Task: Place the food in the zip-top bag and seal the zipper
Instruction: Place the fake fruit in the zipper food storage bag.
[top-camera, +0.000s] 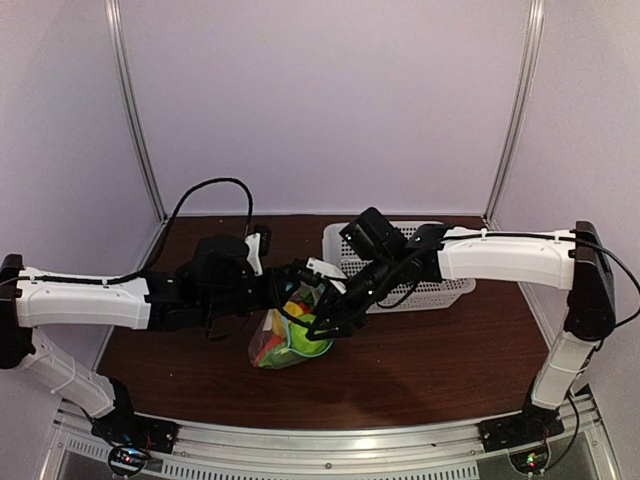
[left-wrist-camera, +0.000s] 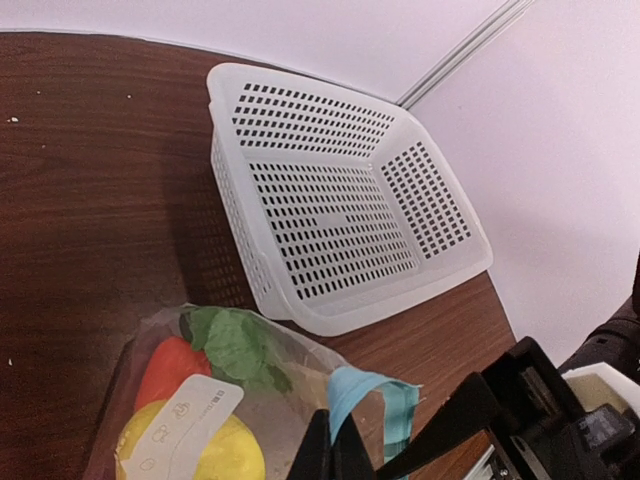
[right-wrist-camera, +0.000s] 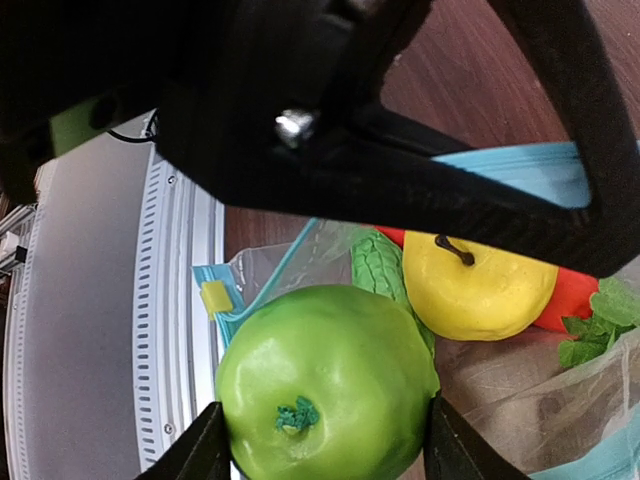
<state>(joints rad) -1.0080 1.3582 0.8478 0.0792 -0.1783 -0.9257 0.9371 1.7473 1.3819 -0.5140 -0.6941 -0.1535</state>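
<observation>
Green apple (right-wrist-camera: 325, 385): right up at the lens, pinched between the two fingers of your right claw (right-wrist-camera: 322, 452), hanging at the mouth of the zip-top bag (top-camera: 283, 345).
Right claw: pressed in on the apple from both sides, gripping near its widest part.
Left claw (left-wrist-camera: 335, 455): looks pinched on the bag's top edge at the teal zipper (left-wrist-camera: 365, 400), holding the mouth up. The fingertips run off the frame, so take that as likely, not certain.
Already bagged: yellow fruit (right-wrist-camera: 480, 285), small green vegetable (right-wrist-camera: 380, 268) and red carrot (left-wrist-camera: 170, 365), all below the right claw inside the plastic.
Risk, miss: the apple looks big against the opening. Release it off-centre and it could catch the zipper lip and roll out onto the desk (left-wrist-camera: 90, 200).
Risk, collapse: if the left claw slips off the edge, the mouth folds over and the pieces inside may spill.
Risk, snag: both claws crowd close over the bag, so a careless pull-out could drag the crinkly plastic along.
Risk, sealing: with four pieces packed in, bulging contents may hold the zipper apart.
Basket (left-wrist-camera: 330, 200): white and perforated, beyond the left claw and just beside the bag. It is not in your path.
</observation>
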